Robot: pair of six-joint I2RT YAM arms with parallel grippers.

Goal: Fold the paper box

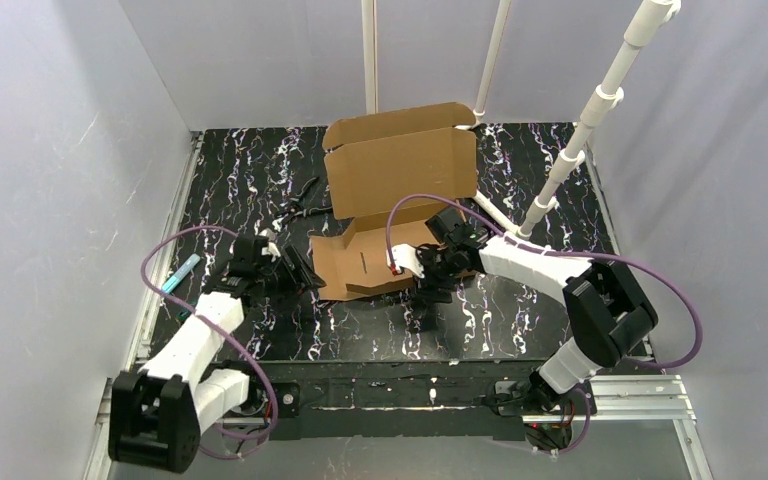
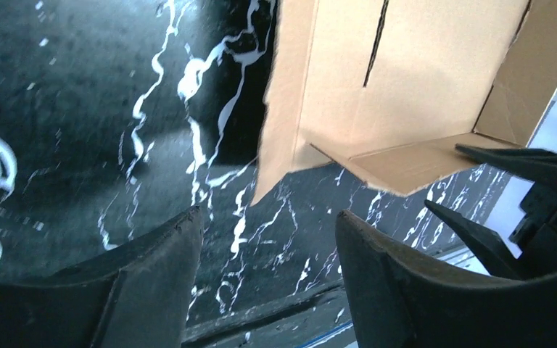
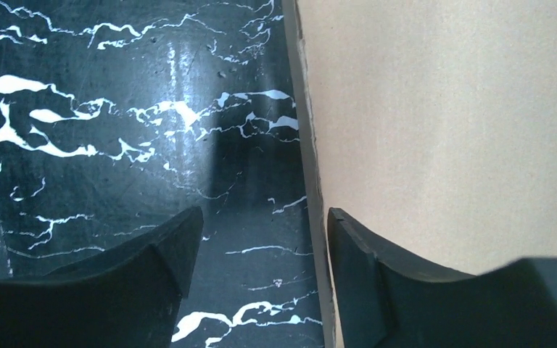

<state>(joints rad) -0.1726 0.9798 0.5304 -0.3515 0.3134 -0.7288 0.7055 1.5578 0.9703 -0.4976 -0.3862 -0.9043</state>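
Note:
The paper box (image 1: pixel 385 200) is brown cardboard, partly folded, at the middle of the table. Its lid stands upright at the back and its slotted base panel lies flat in front. My left gripper (image 1: pixel 302 272) is open and empty just left of the box's left edge. In the left wrist view (image 2: pixel 268 217) a raised side flap and the slotted panel (image 2: pixel 406 72) lie just ahead. My right gripper (image 1: pixel 428 285) is open at the box's front right corner. In the right wrist view (image 3: pixel 261 217) it straddles a cardboard edge (image 3: pixel 450 123), one finger over the panel, one over the table.
A black hand tool (image 1: pixel 305 200) lies left of the lid. A blue pen (image 1: pixel 180 272) lies near the table's left edge. White pipe posts (image 1: pixel 580 130) stand at the back right. Grey walls enclose the black marbled table (image 1: pixel 520 330).

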